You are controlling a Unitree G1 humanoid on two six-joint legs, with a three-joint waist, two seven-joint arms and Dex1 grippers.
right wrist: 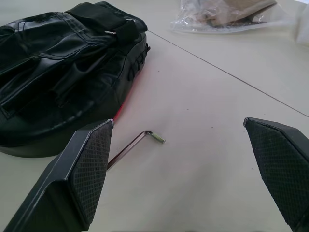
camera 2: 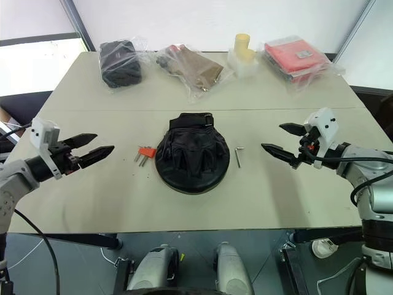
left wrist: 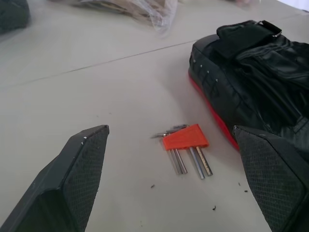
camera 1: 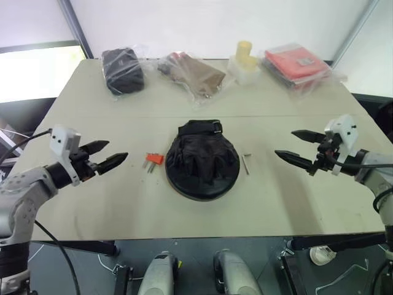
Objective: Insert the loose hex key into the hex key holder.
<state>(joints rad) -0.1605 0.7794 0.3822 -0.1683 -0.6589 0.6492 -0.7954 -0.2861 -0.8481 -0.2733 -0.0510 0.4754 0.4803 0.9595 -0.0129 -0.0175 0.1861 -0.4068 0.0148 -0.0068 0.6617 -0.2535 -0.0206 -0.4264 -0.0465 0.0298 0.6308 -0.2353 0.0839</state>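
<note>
The loose hex key [camera 1: 246,163], a thin grey L-shaped rod, lies flat on the table just right of the black glove; the right wrist view has it [right wrist: 135,146] close ahead. The hex key holder [camera 1: 153,160], an orange-red block with short keys sticking out, lies left of the glove and appears in the left wrist view [left wrist: 186,140]. My left gripper [camera 1: 109,155] hovers open to the left of the holder, pointing at it. Open and empty too, my right gripper [camera 1: 295,147] hovers to the right of the loose key, fingers aimed toward it.
A black padded glove [camera 1: 202,161] sits mid-table between the two items. Along the table's far edge lie a black bag in plastic [camera 1: 123,70], a brown wrapped packet [camera 1: 193,74], a yellow-topped container [camera 1: 244,61] and a flat red packet [camera 1: 296,63].
</note>
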